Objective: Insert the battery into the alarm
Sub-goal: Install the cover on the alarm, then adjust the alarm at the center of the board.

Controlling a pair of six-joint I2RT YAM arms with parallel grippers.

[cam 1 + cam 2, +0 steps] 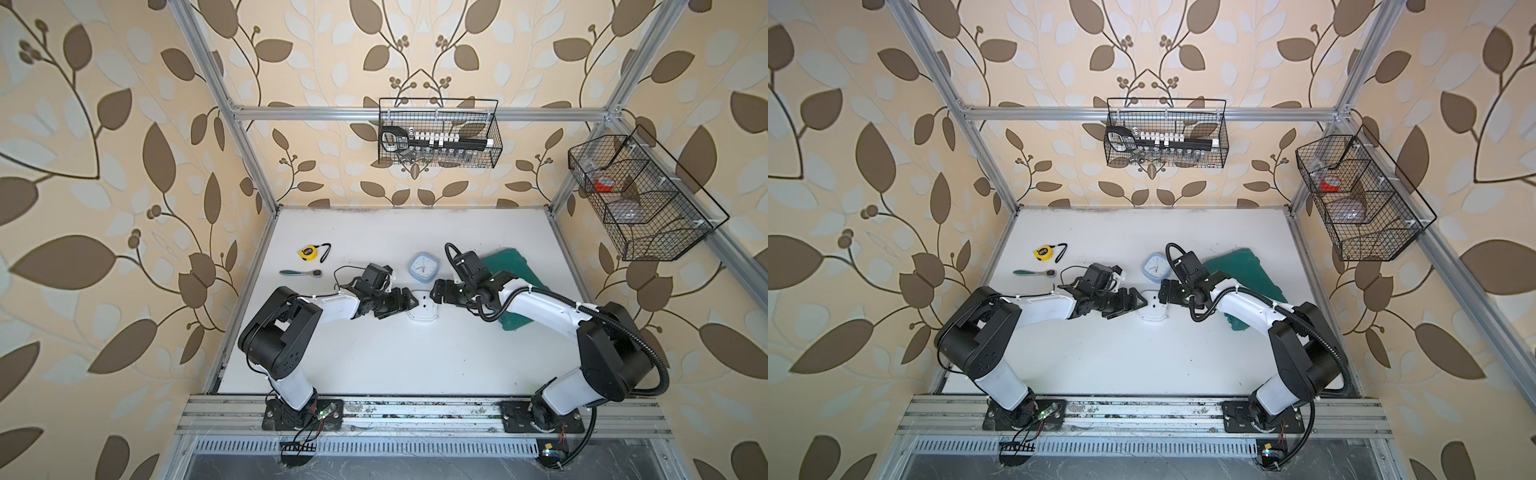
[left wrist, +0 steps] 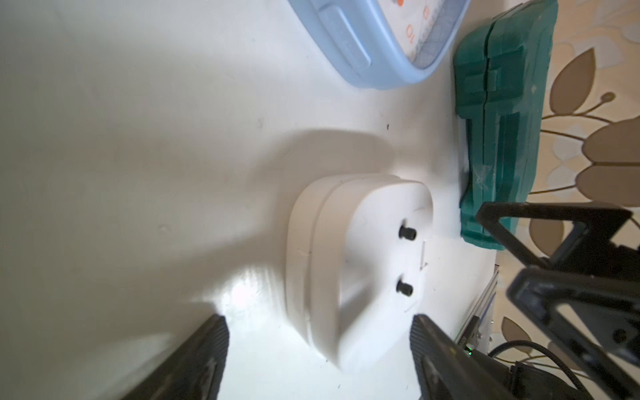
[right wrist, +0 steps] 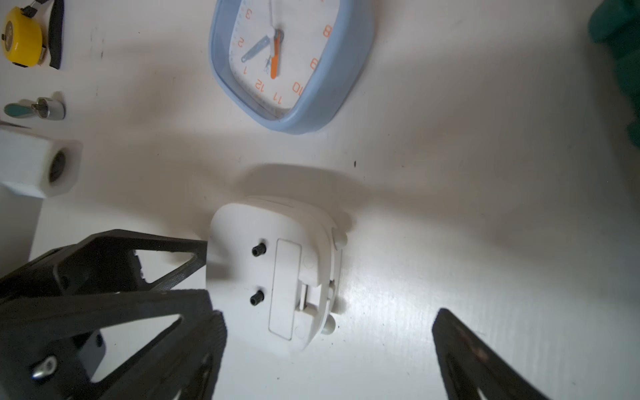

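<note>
The white alarm point(image 1: 424, 305) lies face down on the table, its back up with two black knobs and a shut rectangular cover point(image 3: 284, 287). It shows in both top views point(image 1: 1153, 306) and both wrist views point(image 2: 363, 256). My left gripper point(image 2: 318, 322) is open, and the alarm's near corner reaches in between its fingers. Opposite it, my right gripper point(image 3: 329, 317) is open too, with the alarm's other end between its fingers, close to one pad point(image 3: 211, 343). In a top view the two grippers point(image 1: 409, 305) point(image 1: 436, 293) flank the alarm. The battery is out of view.
A blue clock point(image 1: 422, 267) lies face up just behind the alarm. A green case point(image 1: 511, 266) sits under my right arm. A yellow tape measure point(image 1: 308, 252) and a ratchet point(image 1: 301, 273) lie at the far left. Wire baskets point(image 1: 438, 133) point(image 1: 640, 199) hang on the frame.
</note>
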